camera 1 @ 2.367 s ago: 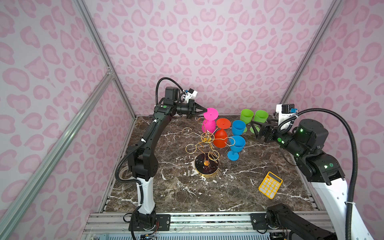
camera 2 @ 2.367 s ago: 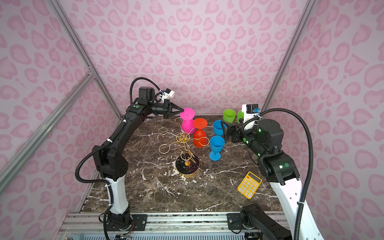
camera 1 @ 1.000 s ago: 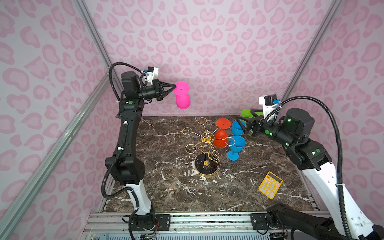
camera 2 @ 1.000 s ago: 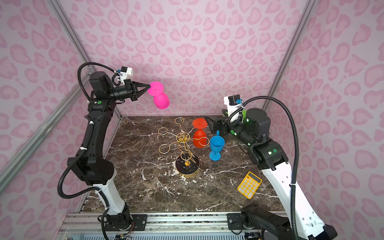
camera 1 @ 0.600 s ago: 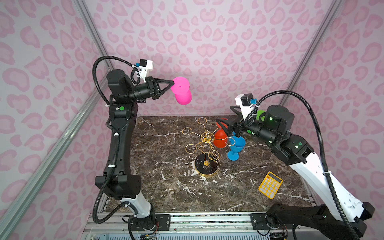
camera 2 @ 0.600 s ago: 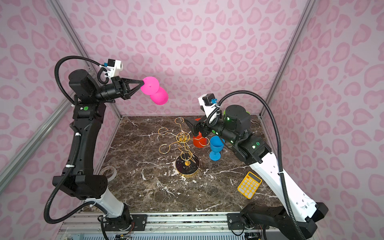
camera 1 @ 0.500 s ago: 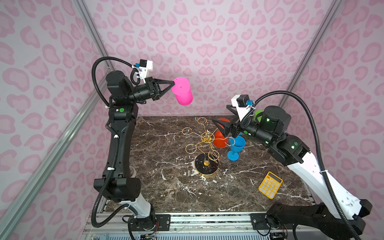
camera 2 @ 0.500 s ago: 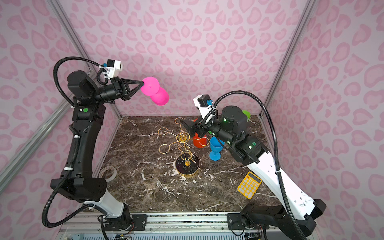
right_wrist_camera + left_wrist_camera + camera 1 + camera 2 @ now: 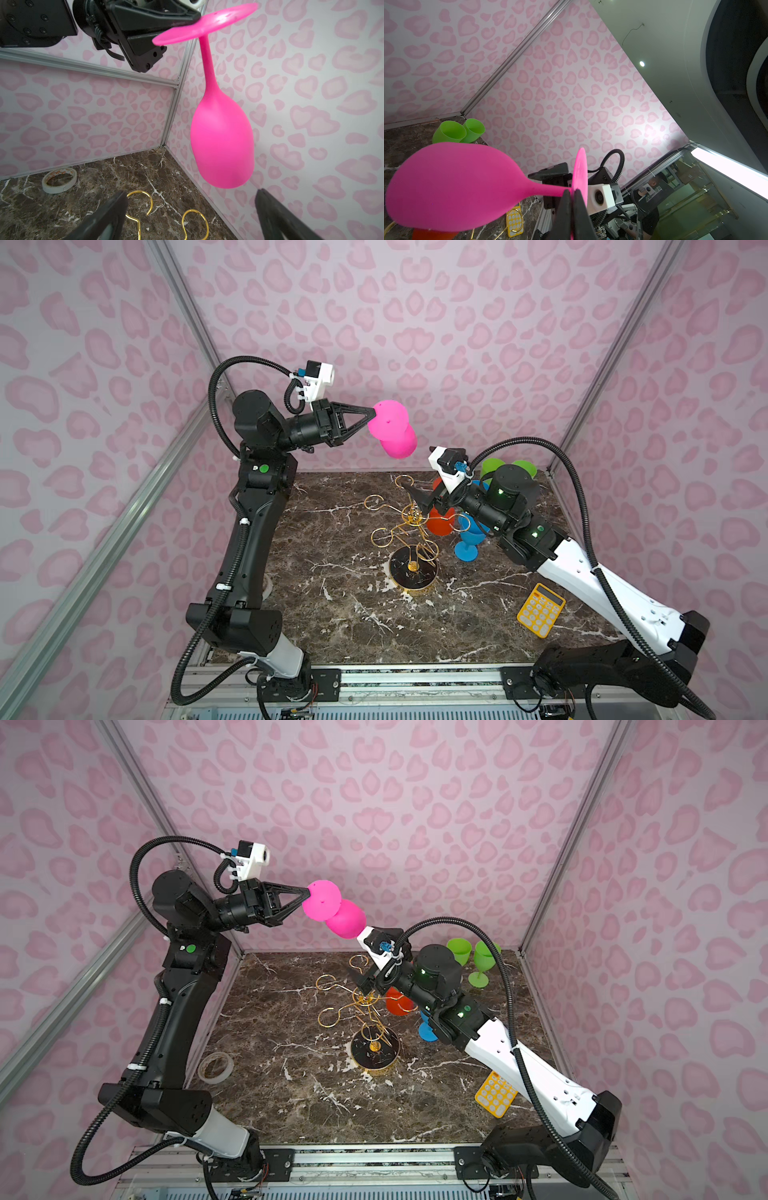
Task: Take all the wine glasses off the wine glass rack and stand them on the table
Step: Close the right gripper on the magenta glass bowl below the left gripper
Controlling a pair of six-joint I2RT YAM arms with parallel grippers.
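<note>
1. At mid worktop (image 9: 332, 614), over the rack (image 9: 411, 574), the right claw (image 9: 191, 196) gapes wide and empty. A careless swing could snag a loop and tip the rack.
2. Farther and high up, the left claw (image 9: 371, 416) is pinched tight on only the foot rim of the pink glass (image 9: 397, 439), clear of the rack. The glass could pivot or slip out.
3. Hidden: the right arm covers most of the blue glass (image 9: 467, 549). Whether the red glass (image 9: 440, 520) hangs from a loop is unclear.

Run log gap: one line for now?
left gripper: shut on pink wine glass foot, aloft | right gripper: open, facing its bowl | wine glass rack: upright
</note>
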